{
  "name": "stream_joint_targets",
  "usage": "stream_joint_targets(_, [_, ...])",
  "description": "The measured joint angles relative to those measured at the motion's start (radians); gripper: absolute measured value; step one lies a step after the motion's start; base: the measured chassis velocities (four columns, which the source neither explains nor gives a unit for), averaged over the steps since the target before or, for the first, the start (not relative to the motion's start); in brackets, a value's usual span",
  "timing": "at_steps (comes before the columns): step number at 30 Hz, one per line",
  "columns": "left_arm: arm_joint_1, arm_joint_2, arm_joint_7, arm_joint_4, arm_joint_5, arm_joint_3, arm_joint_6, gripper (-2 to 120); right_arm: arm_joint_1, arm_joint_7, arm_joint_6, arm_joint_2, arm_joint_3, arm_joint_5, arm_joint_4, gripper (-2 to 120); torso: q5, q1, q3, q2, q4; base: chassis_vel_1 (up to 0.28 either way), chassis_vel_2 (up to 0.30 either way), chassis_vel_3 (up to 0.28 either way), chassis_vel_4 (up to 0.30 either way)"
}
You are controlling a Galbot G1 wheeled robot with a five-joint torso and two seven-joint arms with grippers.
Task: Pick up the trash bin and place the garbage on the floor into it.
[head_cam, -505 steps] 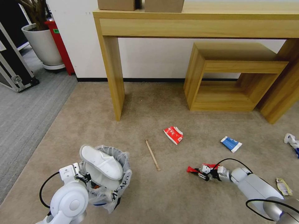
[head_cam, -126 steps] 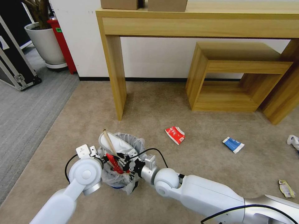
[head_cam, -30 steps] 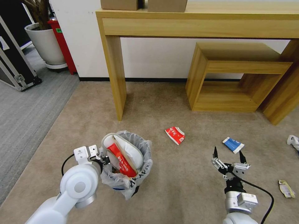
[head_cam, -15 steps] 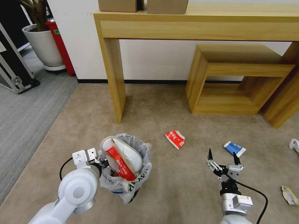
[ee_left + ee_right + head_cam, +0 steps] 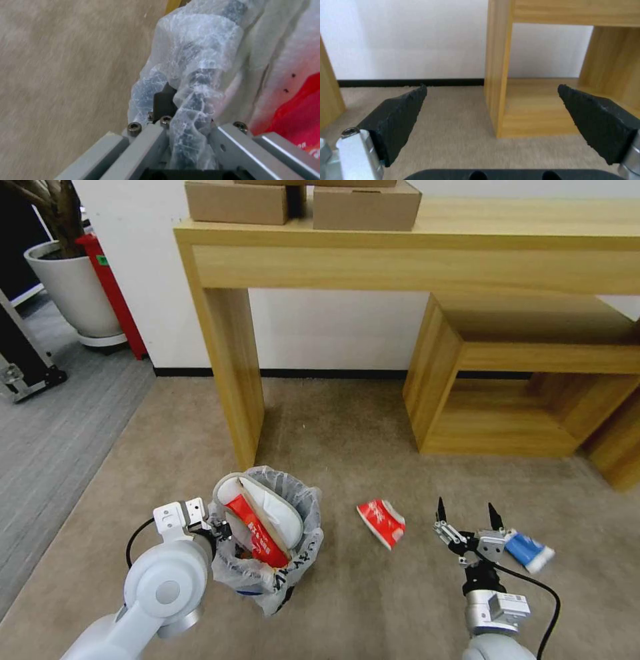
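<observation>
- Head view: left pincer [image 5: 215,526] clamped on bagged rim of trash bin [image 5: 270,540], kept within reach, already holding slipper and red wrapper.
- Right pincer [image 5: 465,515] spread wide, empty, poised between red-white carton [image 5: 381,521] and blue-white packet [image 5: 529,551] on the floor [image 5: 333,440].

The scene is being lit evenly and brightly from above, with soft shadow being cast under the wooden console [image 5: 413,260] onto the floor [image 5: 333,420]. Straight edges are being bowed near the head view's borders. In the left wrist view the carpet is being smeared by blur, and the bag [image 5: 200,62] is being rendered softly.
</observation>
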Motion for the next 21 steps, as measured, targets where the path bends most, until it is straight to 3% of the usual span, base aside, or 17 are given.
stream_joint_targets(4, [0.003, -0.001, 0.013, 0.005, 0.013, 0.006, 0.006, 0, 0.007, -0.006, 0.003, -0.009, 0.001, 0.004, -0.007, 100, 0.0, 0.0, 0.0, 0.0, 0.0, -0.099, 0.132, 0.113, -0.115])
stream_joint_targets(21, [0.018, -0.011, 0.02, 0.017, 0.041, 0.013, -0.001, 0, 0.028, -0.002, -0.005, -0.049, -0.002, 0.02, -0.015, 100, -0.0001, -0.001, 0.0, 0.0, 0.0002, -0.002, -0.029, -0.029, 0.0])
